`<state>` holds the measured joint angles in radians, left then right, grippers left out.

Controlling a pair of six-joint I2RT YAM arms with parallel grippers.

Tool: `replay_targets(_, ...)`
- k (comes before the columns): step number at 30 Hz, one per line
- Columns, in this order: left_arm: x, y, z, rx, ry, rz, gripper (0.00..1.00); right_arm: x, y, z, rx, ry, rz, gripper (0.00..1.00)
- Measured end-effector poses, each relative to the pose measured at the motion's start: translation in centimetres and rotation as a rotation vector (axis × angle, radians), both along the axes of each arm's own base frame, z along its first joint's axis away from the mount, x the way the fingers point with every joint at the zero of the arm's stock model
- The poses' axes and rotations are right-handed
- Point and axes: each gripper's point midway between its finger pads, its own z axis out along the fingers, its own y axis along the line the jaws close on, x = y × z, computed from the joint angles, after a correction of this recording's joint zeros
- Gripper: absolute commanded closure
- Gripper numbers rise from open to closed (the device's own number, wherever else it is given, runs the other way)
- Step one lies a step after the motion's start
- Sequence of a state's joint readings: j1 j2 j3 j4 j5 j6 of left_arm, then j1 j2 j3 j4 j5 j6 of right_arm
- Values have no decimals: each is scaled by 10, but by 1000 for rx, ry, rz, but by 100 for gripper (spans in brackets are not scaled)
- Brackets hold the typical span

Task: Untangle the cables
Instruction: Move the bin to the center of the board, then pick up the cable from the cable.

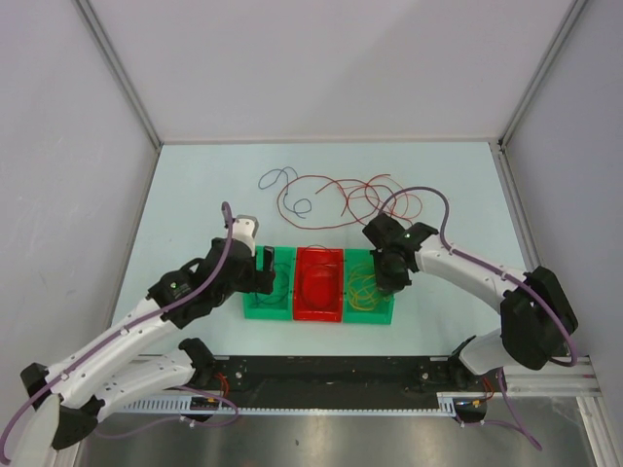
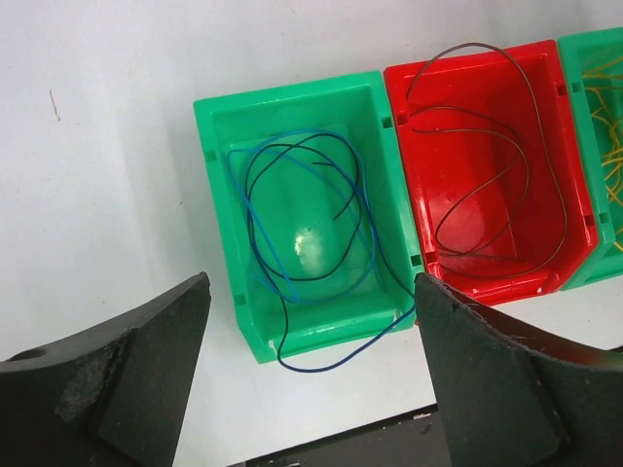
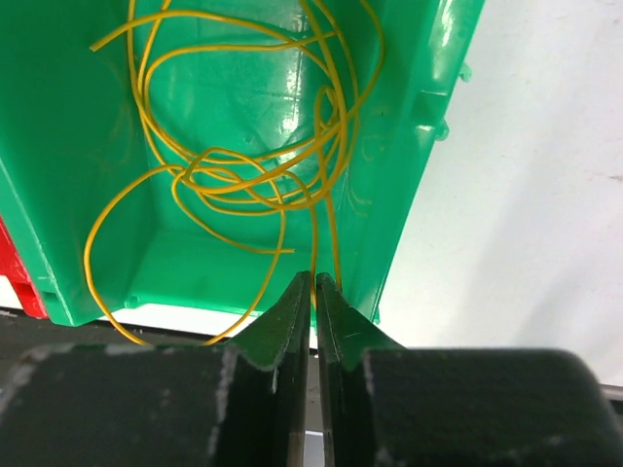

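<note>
A pale table (image 1: pixel 195 195) is enclosed by grey panels (image 1: pixel 58 146) on three sides. Three bins are set touching in a row close to its near edge.

In the left green bin (image 2: pixel 292 95), thin blue cables (image 2: pixel 321 371) are coiled in loose loops, and one loop is spilled over the near rim onto the table. In the red bin (image 2: pixel 417 195), a dark red cable (image 2: pixel 477 45) is laid in an S, with its far loop raised past the rim. In the right green bin (image 3: pixel 409 146), yellow cables (image 3: pixel 200 173) are knotted together, and one loop is draped over the near rim.

Beyond the bins and close behind them, loose red cables (image 1: pixel 360 199) and a dark bluish cable (image 1: pixel 282 185) are spread in overlapping loops.

The left gripper (image 2: pixel 311 287) is held above the left green bin with its jaws wide apart and nothing between them. The right gripper (image 3: pixel 313 282) is pinched together on strands of the yellow cables at the right side of the right green bin.

Bare table is seen to the left and right of the row.
</note>
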<state>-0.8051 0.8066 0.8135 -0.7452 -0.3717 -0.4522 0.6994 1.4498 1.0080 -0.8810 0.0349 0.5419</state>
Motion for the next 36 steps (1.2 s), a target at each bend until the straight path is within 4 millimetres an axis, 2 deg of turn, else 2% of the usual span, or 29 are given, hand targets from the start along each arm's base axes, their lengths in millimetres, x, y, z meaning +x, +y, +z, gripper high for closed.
replay_targets(2, 0, 2, 1, 3, -3, 4, 9, 1, -1, 0, -2, 0, -3, 85)
replay_targets(5, 1, 5, 0, 21, -9, 12, 8, 0, 2, 1, 12, 4, 7, 75)
replay_targets(9, 1, 7, 2, 25, -20, 10, 8, -8, 22, 13, 63, -2, 93, 69)
replay_targets(12, 2, 7, 4, 25, -28, 6, 9, -4, 49, 43, 125, -58, 182, 67)
replay_targets(15, 2, 6, 4, 27, -29, 1, 9, 12, 71, 80, 178, -154, 226, 63)
replay_targets(18, 3, 6, 4, 22, -31, -1, 9, 33, 81, 111, 202, -252, 224, 59)
replay_targets(22, 3, 5, 6, 13, -35, -3, 9, 65, 89, 130, 177, -329, 199, 58)
replay_targets(25, 2, 5, 10, -1, -47, -3, 9, 93, 91, 126, 137, -346, 164, 58)
replay_targets(28, 2, 5, 14, -17, -59, -6, 7, 120, 87, 108, 92, -322, 119, 57)
replay_targets(32, 2, 5, 18, -35, -75, -7, 0, 151, 71, 83, 43, -281, 47, 56)
replay_targets(36, 0, 2, 21, -50, -78, -22, 0, 182, 55, 76, 27, -278, -26, 55)
